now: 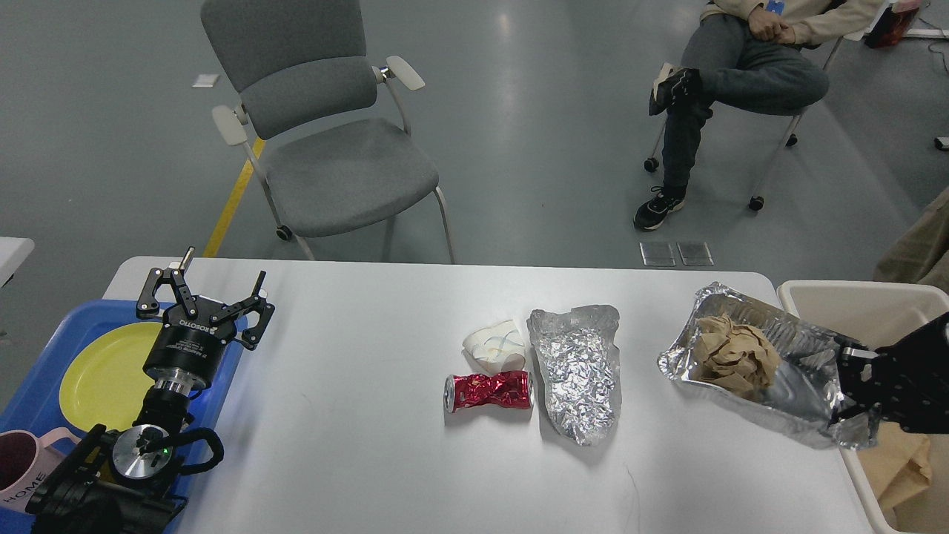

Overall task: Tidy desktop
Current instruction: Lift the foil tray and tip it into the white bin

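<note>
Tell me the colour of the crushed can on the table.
Red, with bare silver ends; the crushed can shows best in the head view.

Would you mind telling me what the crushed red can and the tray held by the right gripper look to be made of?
The red can looks like thin painted metal: glossy, dented, with a bare silver rim. The tray in the right gripper looks like aluminium foil: shiny, wrinkled, bent walls. It holds crumpled brown paper, matte and creased.

Desktop (356, 460): can (488, 391), foil (580, 374), blue tray (30, 393).
</note>
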